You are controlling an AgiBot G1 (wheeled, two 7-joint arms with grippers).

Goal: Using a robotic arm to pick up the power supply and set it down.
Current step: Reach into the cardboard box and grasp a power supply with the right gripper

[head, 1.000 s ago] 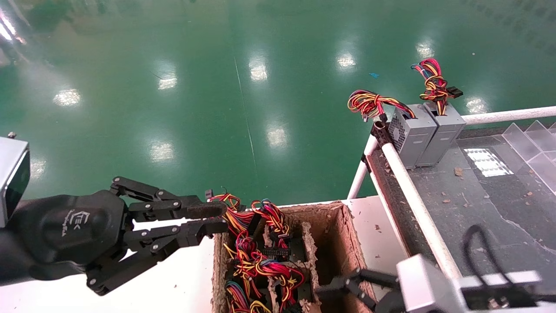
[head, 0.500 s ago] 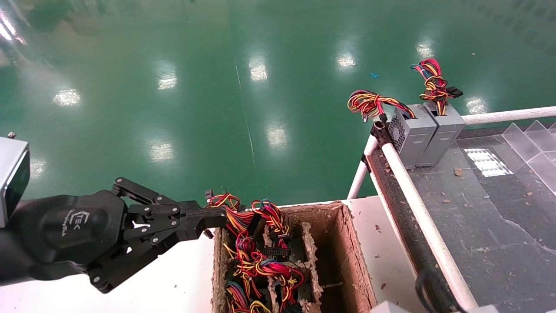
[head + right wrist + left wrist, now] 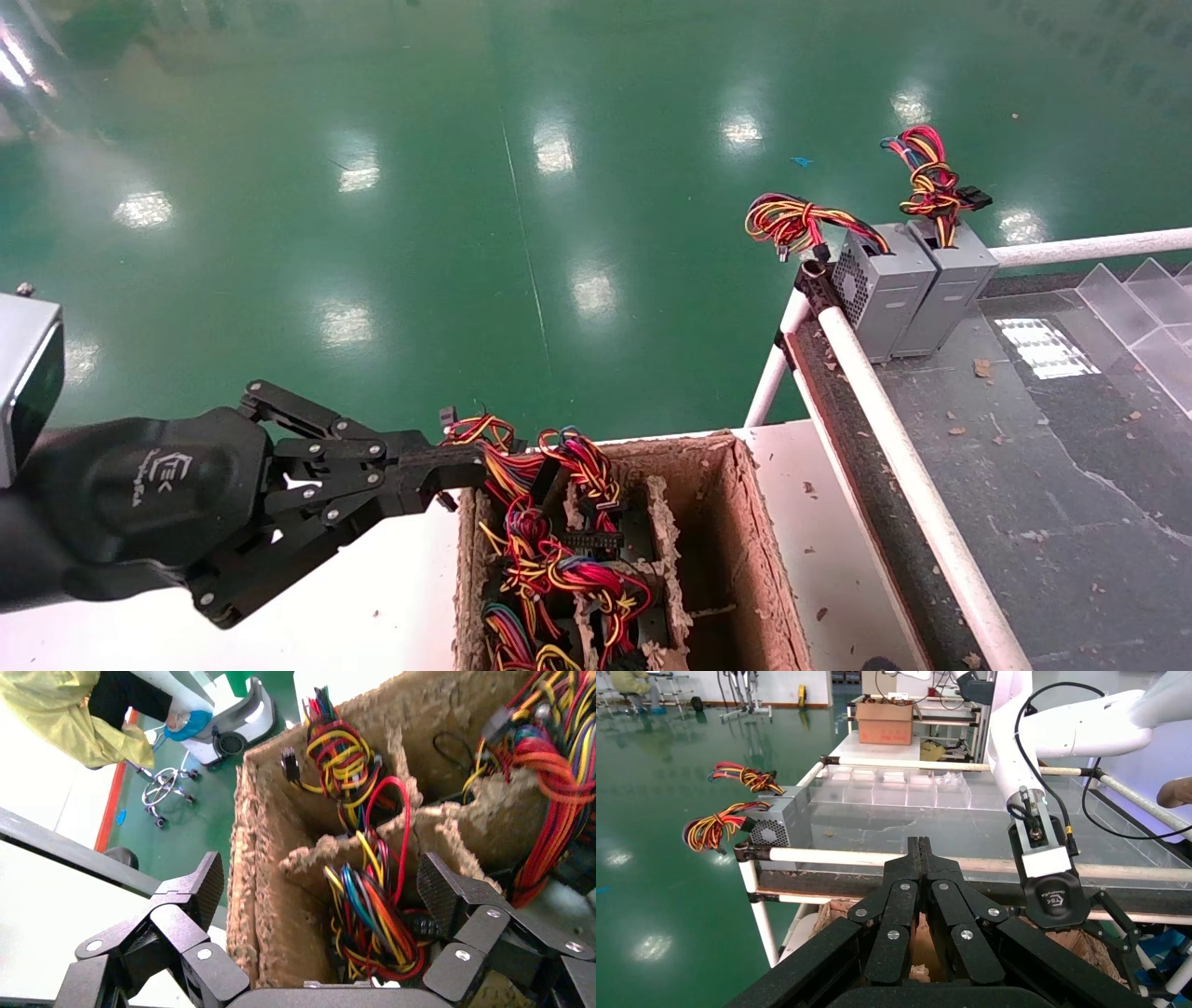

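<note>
In the right wrist view my right gripper (image 3: pixel 322 878) is open, hanging over a worn cardboard box (image 3: pixel 274 931). The power supply (image 3: pixel 372 913) stands in a compartment between its fingers; only its looped red, yellow, blue and black wires show, its grey body is hidden. In the head view the right gripper is out of sight. The left wrist view shows its black palm (image 3: pixel 1056 903) above the box. My left gripper (image 3: pixel 470 466) is shut on nothing, beside the box's far left corner.
The box (image 3: pixel 745 522) has torn dividers and several wire bundles (image 3: pixel 549 550). Two grey power supplies (image 3: pixel 880 289) stand on the dark table (image 3: pixel 1043 447) to the right, behind a white rail (image 3: pixel 894 447). Clear plastic bins (image 3: pixel 1145 308) sit farther right.
The left gripper has gone from open to shut and stays by the box corner. The right arm has dropped out of the bottom of the head view.
</note>
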